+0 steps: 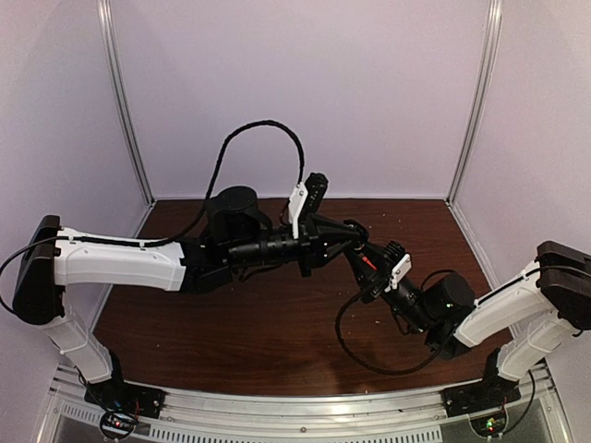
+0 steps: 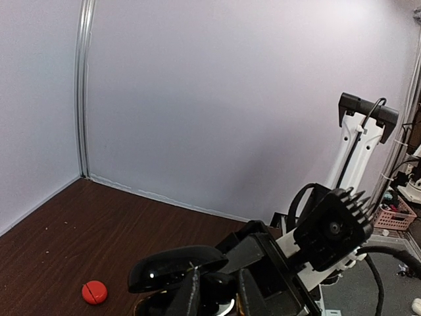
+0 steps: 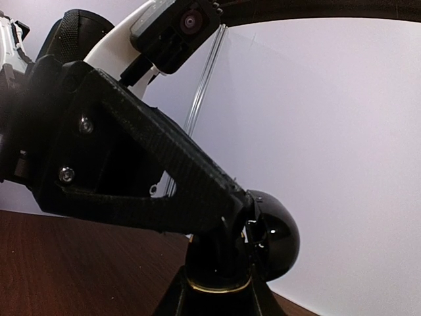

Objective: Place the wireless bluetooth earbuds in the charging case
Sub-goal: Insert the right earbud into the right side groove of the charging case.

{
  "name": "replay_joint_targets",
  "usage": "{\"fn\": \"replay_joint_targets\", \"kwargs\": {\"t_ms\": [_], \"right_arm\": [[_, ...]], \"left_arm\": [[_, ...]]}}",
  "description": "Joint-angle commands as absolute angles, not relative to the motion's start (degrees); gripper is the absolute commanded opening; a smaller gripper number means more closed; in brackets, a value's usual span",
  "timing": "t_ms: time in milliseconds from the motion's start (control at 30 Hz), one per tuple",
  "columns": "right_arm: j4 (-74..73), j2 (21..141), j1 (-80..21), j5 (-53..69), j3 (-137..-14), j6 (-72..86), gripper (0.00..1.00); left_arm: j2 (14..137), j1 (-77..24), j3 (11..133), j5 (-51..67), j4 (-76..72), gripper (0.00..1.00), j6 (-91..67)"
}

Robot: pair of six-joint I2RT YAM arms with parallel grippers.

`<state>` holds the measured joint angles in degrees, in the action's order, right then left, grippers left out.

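**Bench** [image 1: 231, 323]: dark wood grain, with white walls on three sides.

**Left pincer** [image 2: 218, 296]: my fingers sit at the case's mouth, nearly together. I cannot tell whether they pinch anything.

**Right pincer** [image 3: 220, 296]: pressed onto the case, meeting the left pincer right of centre, well off every wall.

**Case** [image 3: 210, 257]: glossy black and rounded with a gold rim. Its lid [image 3: 276, 234] is hinged up and the inside is hidden.

**Earbud** [image 2: 94, 291]: one, red, lying on the bench short of a wall corner, well apart from the case.
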<state>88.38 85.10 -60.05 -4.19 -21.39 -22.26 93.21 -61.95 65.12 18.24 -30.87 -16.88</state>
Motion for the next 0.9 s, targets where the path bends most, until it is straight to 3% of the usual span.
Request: {"fn": "replay_joint_targets", "kwargs": {"t_ms": [0,400,867], "right_arm": [[97.58,84.87,-60.67,-4.46,-22.14,-21.49,0.00],[96.57,84.55,-60.64,-4.62,-22.51,-21.94,0.00],[97.70,85.59,-60.65,-5.19,-22.34,-20.56,0.00]], "left_arm": [[93.59,-62.07,65.84,17.21,-29.61,0.08,-15.60],[95.19,-62.74,69.87,10.84,-19.17,0.14,-13.02],[93.32,-62.75,71.44,9.52,-16.12,0.33,-11.25]]}}
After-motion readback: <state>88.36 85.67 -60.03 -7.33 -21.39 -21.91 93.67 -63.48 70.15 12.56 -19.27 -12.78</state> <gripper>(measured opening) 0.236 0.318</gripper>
